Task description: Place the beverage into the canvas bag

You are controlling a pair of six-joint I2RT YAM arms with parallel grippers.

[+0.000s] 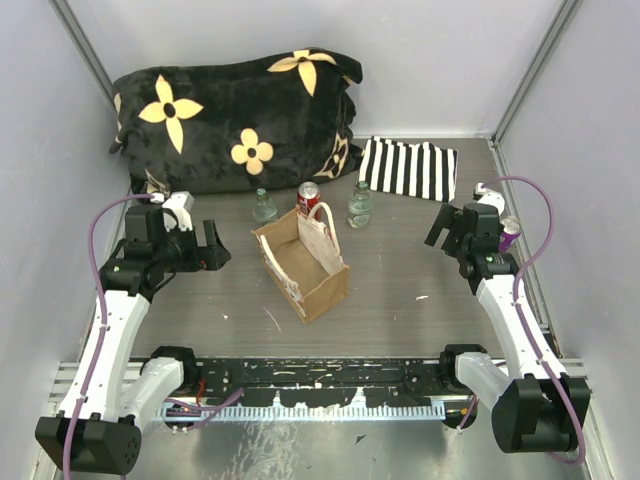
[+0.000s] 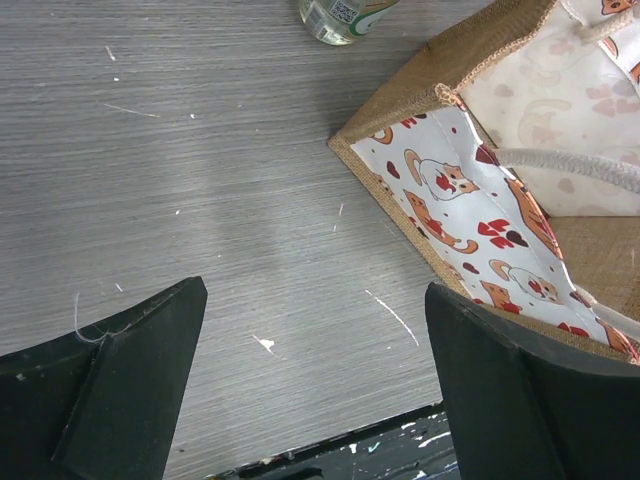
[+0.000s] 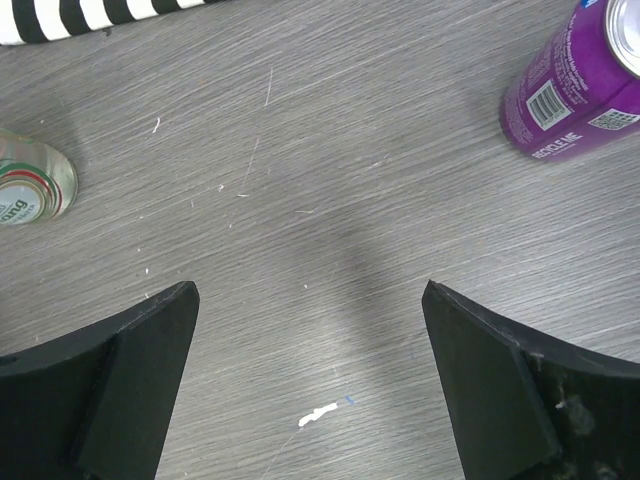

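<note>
Jaws gaping wide, gripping nothing.
Left gripper (image 2: 312,290) is hovering beside boxy tan canvas bag (image 1: 328,292), right gripper (image 3: 309,288) over grey wood-grain tabletop (image 1: 400,285).

The purple aluminium drinks can (image 3: 570,85) standing near the right edge of the tabletop (image 3: 320,200) carries "RECYCLE ME" in white beside a barcode. The green glass bottle (image 3: 30,190) further left shows only the letters "ong". Another bottle's label (image 2: 340,15) bears a small QR code, too small to read.

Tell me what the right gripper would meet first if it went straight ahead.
Probably the bare table: the open right gripper points between the purple can and a green bottle, with neither in its line.
</note>
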